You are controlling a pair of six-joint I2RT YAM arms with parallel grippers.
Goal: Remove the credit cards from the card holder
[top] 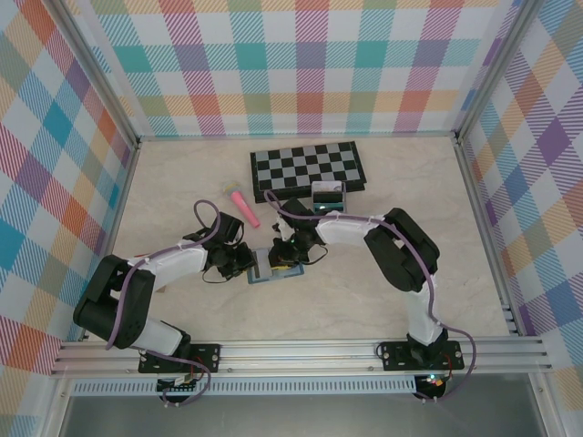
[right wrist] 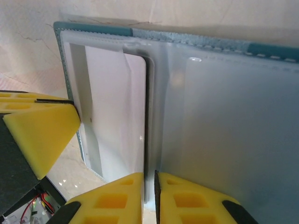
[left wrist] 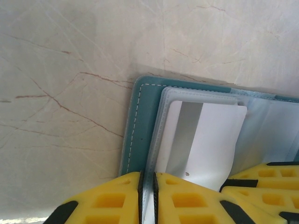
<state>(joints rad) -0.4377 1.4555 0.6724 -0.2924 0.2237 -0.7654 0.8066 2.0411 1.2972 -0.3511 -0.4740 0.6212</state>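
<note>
From the top camera, the card holder (top: 271,269) lies open on the table (top: 182,182) at mid-frame, below the chessboard (top: 308,168) and the pink marker (top: 244,208). My left tool (top: 248,264) is at its left edge and my right tool (top: 290,255) at its upper right. In the left wrist view, the left tool (left wrist: 147,198) is clenched on the clear pocket's left edge, a thin pale leaf pinched between the yellow pads. Just right of that, a white credit card (left wrist: 210,140) with a grey stripe sits inside the clear pocket (left wrist: 201,95). In the right wrist view, the right tool (right wrist: 149,198) is clamped on a thin leaf at the bottom centre. I cannot tell whether the card's edge is in that pinch or only plastic. I judge the card light, stiff and slick, and the holder soft and floppy, so it would ride along unless pinned. I would take the card flat across its faces at an exposed edge and draw it along the pocket's line.
</note>
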